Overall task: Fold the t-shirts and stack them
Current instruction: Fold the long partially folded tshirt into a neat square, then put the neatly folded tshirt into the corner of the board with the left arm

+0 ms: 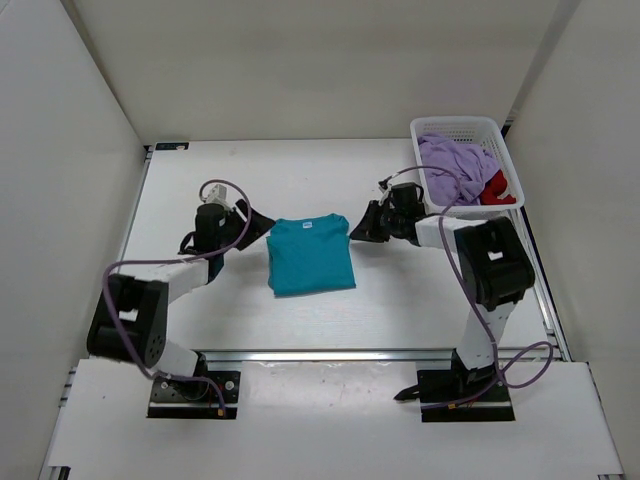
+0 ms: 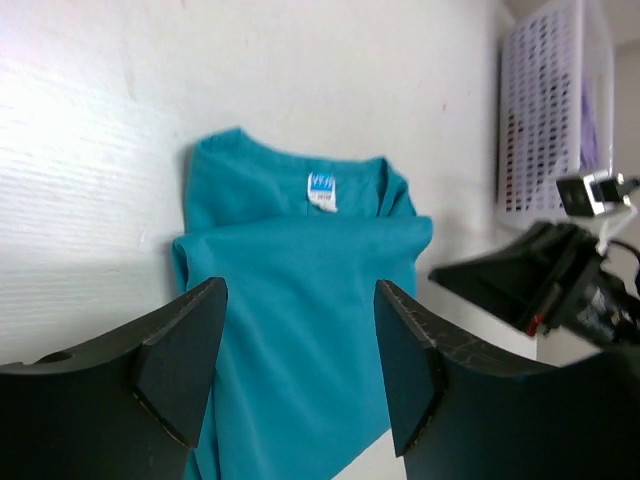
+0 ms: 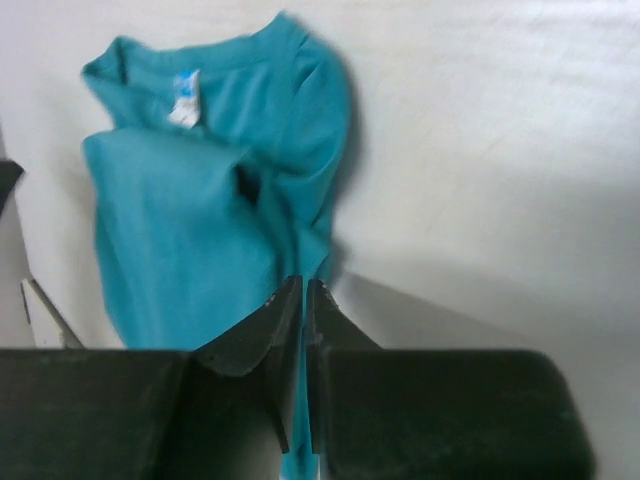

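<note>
Teal t-shirt (image 1: 310, 258) lies flat on the bench (image 1: 300, 170), folded to a compact rectangle with the collar on its far edge. I'd call that one basically done, maybe needs a tidy at its right side. Lavender t-shirt (image 1: 452, 165) and red t-shirt (image 1: 497, 187) are both bunched and unfolded in the basket (image 1: 455, 124), far-right of the teal one; lavender fills most of it and red pokes out at the near end. My read is roughly a third through: two shirts left to pull out, fold and stack on the teal one, and no stack exists yet. Left end effector (image 1: 262, 222) sits just off the teal shirt's left edge near the collar, fingers well apart with nothing between them. Right end effector (image 1: 356, 230) is at the shirt's far-right corner, fingers almost together with only a thin slit. A sliver of teal shows along that slit, and I can't tell if it's pinched or just lying underneath. The overhead view gives the whole layout, the basket contents and both arms flanking the shirt, but not the finger gaps. The left wrist view shows the wide gap clearly, plus the neck label (image 2: 320, 188), the top layer stopping short of the collar, and the right end effector across the shirt. The right wrist view shows a rumpled tuck on the shirt's right side that overhead flattens out.
</note>
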